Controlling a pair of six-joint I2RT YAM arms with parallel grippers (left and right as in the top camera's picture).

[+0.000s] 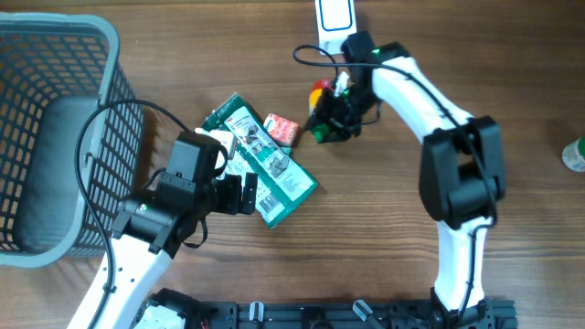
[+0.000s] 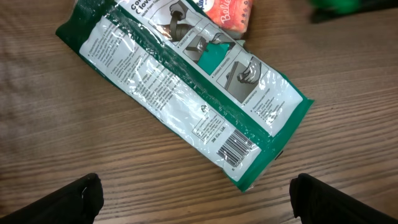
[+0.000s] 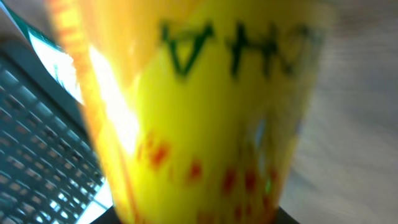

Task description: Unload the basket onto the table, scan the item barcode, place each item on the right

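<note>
Holds a yellow cup (image 3: pixel 199 112) in the right gripper (image 1: pixel 325 115), jaws closed part-way onto its sides, at the far middle of the table (image 1: pixel 475 55). Fills the whole right wrist view with that cup: yellow wall, green lettering across the upper part, red specks lower down, all blurred. From overhead, shows a red patch at the far end of the cup and a green one at the near end. Cannot tell what is inside. Sits near a white scanner (image 1: pixel 335 16) lying at the far edge, just to the near side of it.

Spreads the left gripper (image 1: pixel 239 194) wide, holding nothing, fingertips (image 2: pixel 78 199) at the two near corners of the left wrist view. Hovers over the near end of a green and white packet (image 2: pixel 180 93) lying flat and slantwise at the middle of the table, printed panels and pictures facing up. Carries a barcode (image 2: pixel 237 148) on the packet's near right end, black bars on white, in plain sight between the open fingers. Has a small red packet (image 1: pixel 281 129) just beside the far edge of the green one, touching or nearly so.

Takes up the left side with a grey mesh basket (image 1: pixel 55 137), tall-walled, well apart from the cup and close beside the left arm. Inside, only a dark rounded patch on the bottom; cannot tell what. Also a small green and white thing (image 1: pixel 576 153) at the right edge, cut off by the frame.
</note>
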